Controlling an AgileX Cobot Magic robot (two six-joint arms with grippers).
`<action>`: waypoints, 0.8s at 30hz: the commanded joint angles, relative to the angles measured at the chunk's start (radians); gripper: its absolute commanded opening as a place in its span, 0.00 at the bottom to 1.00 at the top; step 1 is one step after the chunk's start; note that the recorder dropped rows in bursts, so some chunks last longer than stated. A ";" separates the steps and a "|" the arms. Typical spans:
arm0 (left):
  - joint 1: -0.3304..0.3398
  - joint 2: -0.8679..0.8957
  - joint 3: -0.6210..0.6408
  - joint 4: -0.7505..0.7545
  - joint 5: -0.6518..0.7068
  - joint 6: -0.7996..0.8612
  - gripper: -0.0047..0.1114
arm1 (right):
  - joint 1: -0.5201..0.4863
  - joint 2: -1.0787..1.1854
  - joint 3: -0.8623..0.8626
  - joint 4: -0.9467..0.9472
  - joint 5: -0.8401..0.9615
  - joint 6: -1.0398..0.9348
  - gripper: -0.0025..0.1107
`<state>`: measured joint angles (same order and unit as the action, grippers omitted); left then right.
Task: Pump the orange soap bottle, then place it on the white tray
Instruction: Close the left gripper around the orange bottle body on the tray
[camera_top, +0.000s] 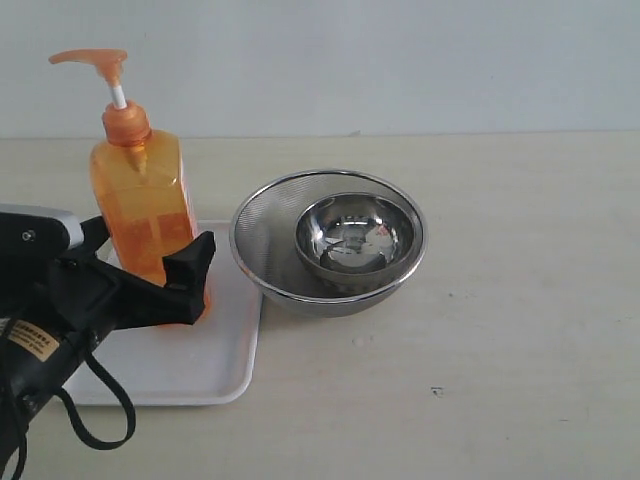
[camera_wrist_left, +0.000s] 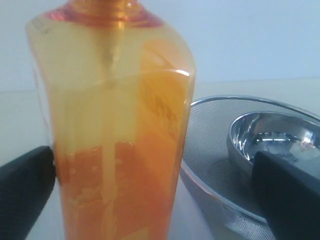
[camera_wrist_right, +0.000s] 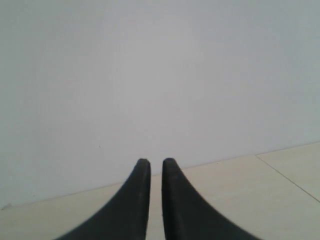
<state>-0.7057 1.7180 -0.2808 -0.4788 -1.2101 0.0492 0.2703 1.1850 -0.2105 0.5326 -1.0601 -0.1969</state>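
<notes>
Orange soap bottle (camera_top: 140, 200) upright on white tray (camera_top: 200, 370), between the spread fingers of left claw (camera_wrist_left: 152, 170), one finger at its side, the other apart, right claw (camera_wrist_right: 156, 162) pressed together, empty, pale table (camera_top: 500, 300), steel bowl (camera_top: 355, 235) nested in mesh bowl (camera_top: 262, 240) beside tray, plain wall (camera_top: 400, 60)

orange bottle (camera_top: 140, 200), white tray (camera_top: 185, 368), silver mesh bowl (camera_top: 263, 238)

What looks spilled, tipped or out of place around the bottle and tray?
Nothing stands out. The orange soap bottle stands upright on the white tray, with no spilled soap visible. The left tool sits open around the bottle. The small steel bowl rests inside the mesh bowl beside the tray.
</notes>
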 joint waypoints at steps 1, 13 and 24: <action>-0.003 0.038 -0.041 -0.015 -0.011 -0.010 0.99 | -0.003 -0.006 0.002 -0.005 -0.007 -0.002 0.08; -0.003 0.087 -0.095 -0.221 -0.011 0.000 0.99 | -0.003 -0.006 0.002 -0.005 -0.007 -0.002 0.08; -0.003 0.087 -0.104 -0.212 -0.011 0.000 0.99 | -0.003 -0.006 0.002 -0.005 -0.007 -0.002 0.08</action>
<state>-0.7057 1.8031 -0.3765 -0.6775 -1.2117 0.0491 0.2703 1.1850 -0.2105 0.5326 -1.0601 -0.1969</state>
